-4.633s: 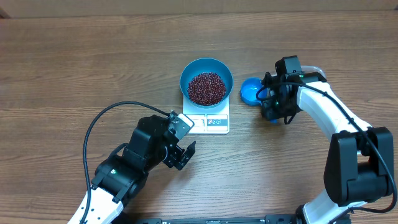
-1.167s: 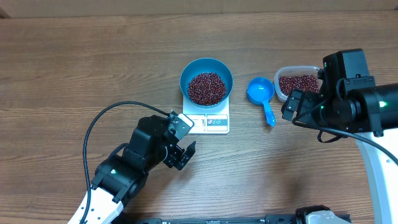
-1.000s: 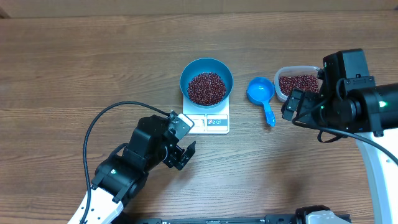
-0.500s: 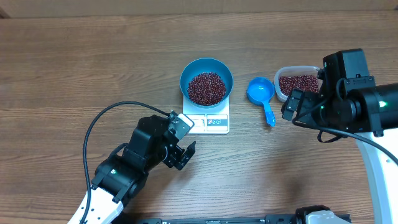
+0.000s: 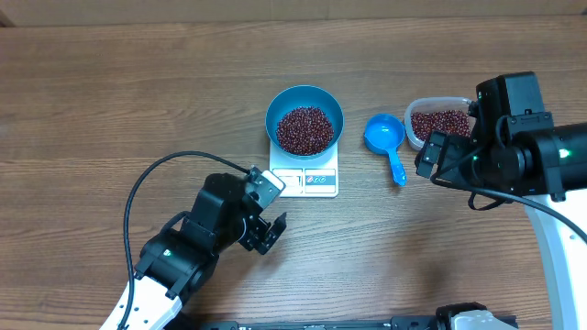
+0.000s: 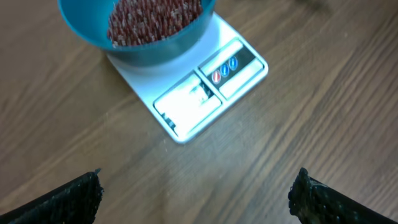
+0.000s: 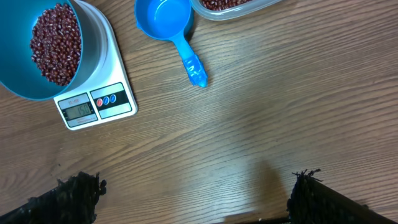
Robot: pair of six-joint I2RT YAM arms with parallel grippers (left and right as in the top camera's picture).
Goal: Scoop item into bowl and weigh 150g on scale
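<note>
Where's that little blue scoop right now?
In the overhead view the scoop lies right of centre, between the blue bowl and the clear tub.

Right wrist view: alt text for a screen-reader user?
A blue bowl of red-brown beans sits on a white scale at upper left. An empty blue scoop lies on the wooden table beside a clear tub; the open right end effector holds nothing.

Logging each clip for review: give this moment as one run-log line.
left tool: open, empty | right tool: open, empty | beans: in bowl | bowl: on scale | scoop: empty, lying beside scale
</note>
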